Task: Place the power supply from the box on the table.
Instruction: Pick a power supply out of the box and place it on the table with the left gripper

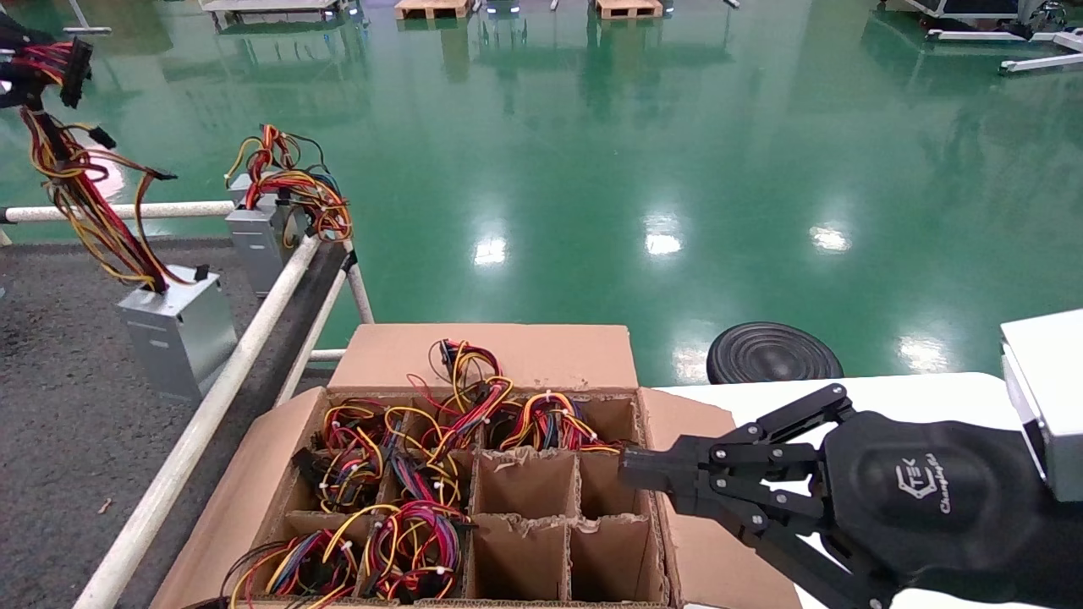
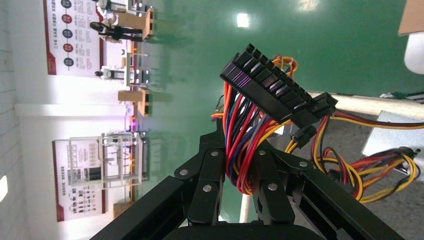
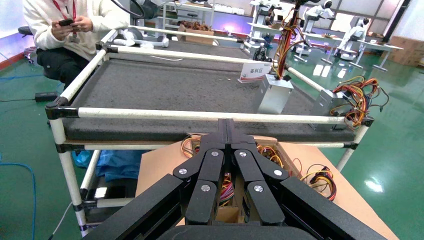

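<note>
My left gripper (image 1: 24, 74) is high at the far left, shut on the wire bundle (image 2: 243, 150) of the power supply (image 1: 179, 331). A black connector (image 2: 272, 89) sticks out past its fingers. The silver-grey unit hangs below on its red, yellow and orange wires, its base at the dark grey table (image 1: 59, 406); the right wrist view shows the power supply (image 3: 274, 95) there too. The brown box (image 1: 508, 353) with its cell grid lies below centre, wires filling its left cells. My right gripper (image 1: 633, 470) is shut and empty above the box's right cells, and the right gripper (image 3: 226, 124) points toward the table rail.
A second grey unit (image 1: 258, 237) with tangled wires on top stands at the table's corner by the white tube rails (image 1: 211, 414). A black round stool (image 1: 772, 353) and a white surface (image 1: 914, 391) are to the right. A seated person (image 3: 75, 30) is beyond the table.
</note>
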{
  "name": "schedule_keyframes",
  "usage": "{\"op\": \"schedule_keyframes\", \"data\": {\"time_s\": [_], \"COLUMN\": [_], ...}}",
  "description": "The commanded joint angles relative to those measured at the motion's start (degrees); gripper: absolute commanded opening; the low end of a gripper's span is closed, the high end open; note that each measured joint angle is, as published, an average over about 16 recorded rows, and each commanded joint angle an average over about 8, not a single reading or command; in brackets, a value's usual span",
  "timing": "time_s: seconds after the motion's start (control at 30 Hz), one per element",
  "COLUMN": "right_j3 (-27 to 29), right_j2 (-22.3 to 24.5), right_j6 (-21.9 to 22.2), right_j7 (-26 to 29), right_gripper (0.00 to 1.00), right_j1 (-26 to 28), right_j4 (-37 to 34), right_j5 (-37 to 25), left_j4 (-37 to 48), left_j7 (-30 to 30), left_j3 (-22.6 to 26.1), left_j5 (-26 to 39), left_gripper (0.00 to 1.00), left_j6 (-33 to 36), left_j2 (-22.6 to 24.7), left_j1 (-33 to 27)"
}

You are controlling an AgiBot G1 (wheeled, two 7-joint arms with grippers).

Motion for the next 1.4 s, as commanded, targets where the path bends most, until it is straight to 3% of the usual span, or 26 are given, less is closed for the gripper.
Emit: {"op": "schedule_keyframes", "data": {"time_s": [0.03,0.73,0.87,1.0,1.17,1.23,1.27,1.4], "right_j3": [0.0,0.0,0.0,0.0,0.0,0.0,0.0,0.0], "right_j2": [0.0,0.0,0.0,0.0,0.0,0.0,0.0,0.0], "right_j6": [0.0,0.0,0.0,0.0,0.0,0.0,0.0,0.0], "right_j7": [0.0,0.0,0.0,0.0,0.0,0.0,0.0,0.0], "right_gripper": [0.0,0.0,0.0,0.0,0.0,0.0,0.0,0.0], "right_j1": [0.0,0.0,0.0,0.0,0.0,0.0,0.0,0.0], "right_j4": [0.0,0.0,0.0,0.0,0.0,0.0,0.0,0.0], "right_j5": [0.0,0.0,0.0,0.0,0.0,0.0,0.0,0.0], "left_j4": [0.2,1.7,1.8,2.0,2.1,2.1,2.1,2.2], "left_j7": [0.0,-0.5,-0.8,-1.3,-1.9,-2.2,-2.3,-2.8], "left_j3": [0.0,-1.6,-1.8,-2.1,-2.3,-2.4,-2.4,-2.5], "left_j5": [0.0,-2.1,-2.4,-2.7,-2.9,-3.0,-3.0,-3.2], "left_gripper": [0.0,0.0,0.07,0.26,0.78,0.93,0.99,1.0], "left_j6": [0.4,4.3,4.8,5.3,5.9,6.1,6.2,6.5], "left_j2": [0.0,-2.1,-2.7,-3.3,-3.7,-3.8,-3.8,-3.9], "left_j1": [0.1,3.1,3.3,3.5,3.8,4.0,4.1,4.5]}}
